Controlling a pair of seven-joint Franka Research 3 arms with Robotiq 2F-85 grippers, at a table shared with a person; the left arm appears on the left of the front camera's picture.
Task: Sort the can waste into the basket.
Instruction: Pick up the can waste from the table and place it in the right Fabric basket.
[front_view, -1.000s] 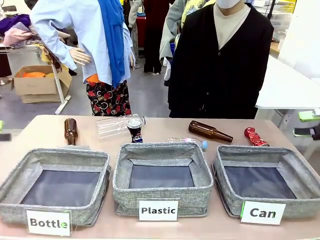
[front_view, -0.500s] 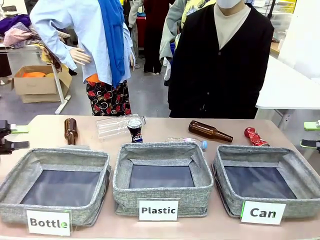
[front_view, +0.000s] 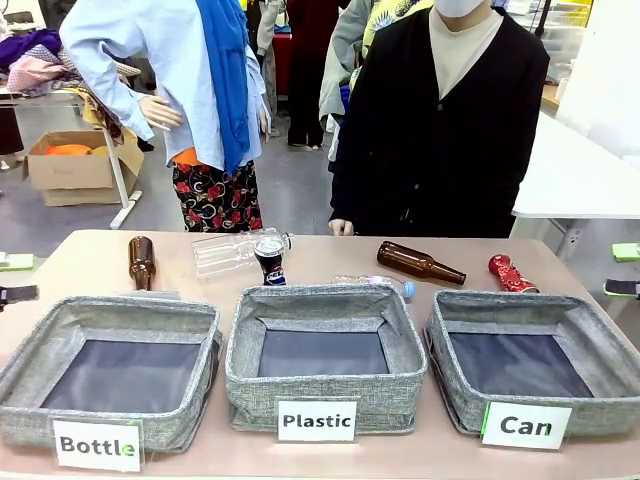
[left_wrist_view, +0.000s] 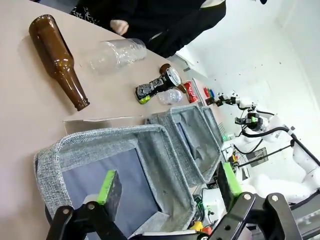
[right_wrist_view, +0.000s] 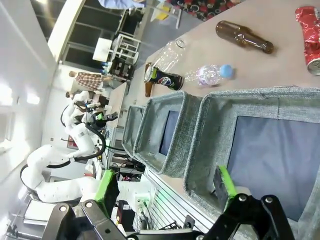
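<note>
The dark can (front_view: 270, 258) sits on the tabletop (front_view: 90, 255) just behind the far left corner of the middle basket (front_view: 325, 300) labelled "Plastic", touching or nearly touching a clear plastic bottle (front_view: 228, 250) lying beside it. Its body is black with a blue logo, and its silver round top is turned toward the front camera. The crushed can (front_view: 511, 273) is shiny red, crumpled along its length, and lies on its side just beyond the far rim of the grey woven basket (front_view: 500, 301) with the white "Can" label, right of a lying brown glass bottle (front_view: 418, 264). That basket's dark lining shows. The left pincer (front_view: 12, 278) hangs at the tabletop's left edge, green pads apart and holding nothing. The right pincer (front_view: 624, 270) hangs at the right edge, likewise spread and unladen.
</note>
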